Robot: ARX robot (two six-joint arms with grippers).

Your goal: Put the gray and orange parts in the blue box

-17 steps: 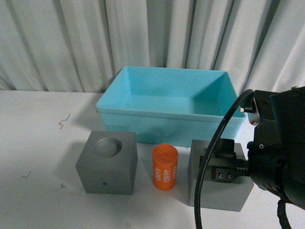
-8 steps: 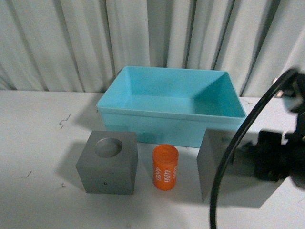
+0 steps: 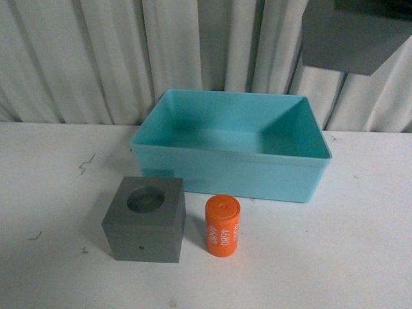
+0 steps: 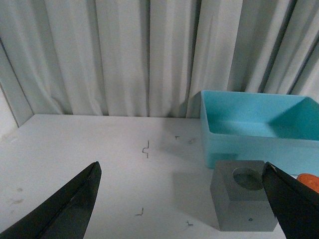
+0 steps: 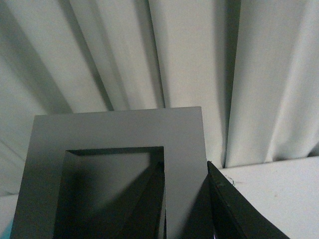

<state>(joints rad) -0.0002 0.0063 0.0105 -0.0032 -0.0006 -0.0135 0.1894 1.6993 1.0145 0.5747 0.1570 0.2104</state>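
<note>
**Square-recess cube (image 3: 351,38) held aloft, up beyond the blue box (image 3: 225,164)**
The right gripper (image 5: 184,199) clamps one wall of the cube, one finger inside the recess and one outside. The left gripper (image 4: 182,167) hangs spread wide, holding nothing. On the bench (image 3: 347,257), the round-recess cube (image 3: 145,222) and orange cylinder (image 3: 223,226) stand side by side, just before the box.

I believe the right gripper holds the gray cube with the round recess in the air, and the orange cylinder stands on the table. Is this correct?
Not quite. The right gripper holds the cube with the square recess, not the round one, as the right wrist view shows. The orange cylinder does stand on the table.
</note>
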